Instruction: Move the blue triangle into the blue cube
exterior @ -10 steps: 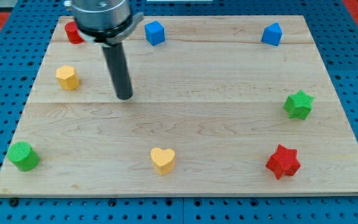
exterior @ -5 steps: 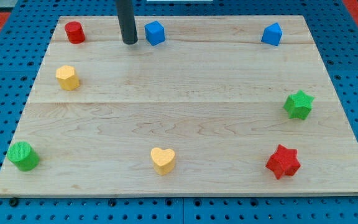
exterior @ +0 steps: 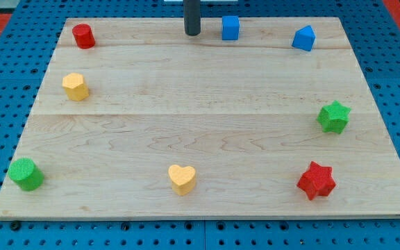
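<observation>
My tip (exterior: 192,33) rests near the top edge of the wooden board (exterior: 207,125), a short way to the left of a squarish blue cube (exterior: 230,28) and not touching it. A blue block with a peaked top, the blue triangle (exterior: 303,38), sits further right near the top right corner. A clear gap separates the two blue blocks.
A red cylinder (exterior: 83,35) is at the top left and a yellow block (exterior: 76,86) sits below it. A green cylinder (exterior: 26,173) is at the bottom left and a yellow heart (exterior: 182,178) at bottom centre. A green star (exterior: 333,116) and a red star (exterior: 316,180) are on the right.
My tip went from mid-left of the board up to the top edge, then right. The squarish blue block slid right along the top edge, closer to the peaked blue block.
</observation>
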Motion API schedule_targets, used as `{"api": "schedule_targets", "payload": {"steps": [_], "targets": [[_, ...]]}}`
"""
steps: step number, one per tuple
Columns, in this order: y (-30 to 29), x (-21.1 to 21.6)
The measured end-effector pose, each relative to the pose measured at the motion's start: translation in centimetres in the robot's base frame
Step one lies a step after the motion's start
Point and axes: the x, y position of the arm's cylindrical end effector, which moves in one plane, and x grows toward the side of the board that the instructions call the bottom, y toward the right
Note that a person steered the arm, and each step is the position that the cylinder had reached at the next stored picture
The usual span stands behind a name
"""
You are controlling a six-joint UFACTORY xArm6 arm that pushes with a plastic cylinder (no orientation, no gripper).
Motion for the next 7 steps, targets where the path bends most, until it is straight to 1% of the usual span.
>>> {"api": "schedule_targets", "payload": {"steps": [1, 2, 3, 4, 5, 6, 7], "targets": [[6.3, -0.6], [11.5, 1.7], [12.0, 0.4], [18.5, -1.5], [25.6, -0.6], [26.7, 2.2], [23.4, 3.0]]}}
